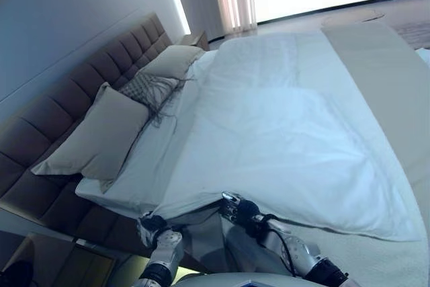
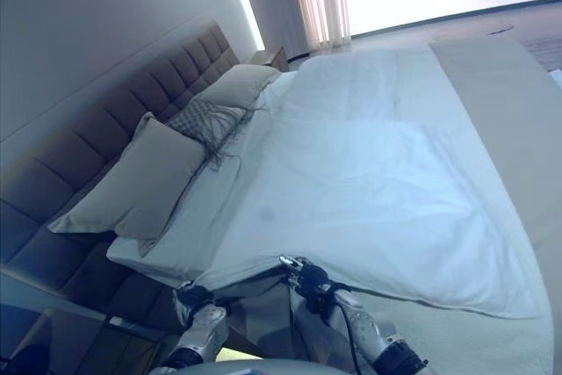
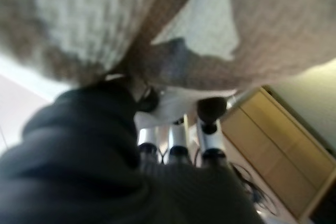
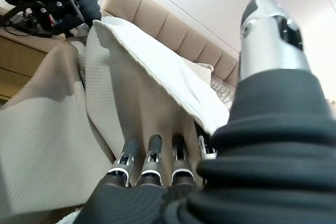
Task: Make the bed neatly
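- Two robot hands work at the near edge of the bed (image 1: 376,78), at about six o'clock in the head views.
- Our left robot hand (image 1: 153,227) sits under the corner of the white duvet (image 1: 289,146); in its own wrist view the fingers (image 3: 210,109) curl up against cloth, so we judge it is pinching the duvet edge.
- Our right robot hand (image 1: 236,209) reaches to the same hem just beside it, toward three o'clock. Its fingers (image 4: 152,153) run straight into the fabric folds and are spread open, so it is not gripping.
- Most of the duvet already lies flat across the mattress, with a few soft creases in the middle.
- Toward nine o'clock, two plain pillows (image 1: 101,132) and a patterned cushion (image 1: 151,89) lean at the padded headboard (image 1: 60,109), somewhat askew.
- We judge the task well along: left to do are drawing the near corner square, smoothing creases, and straightening the pillows.
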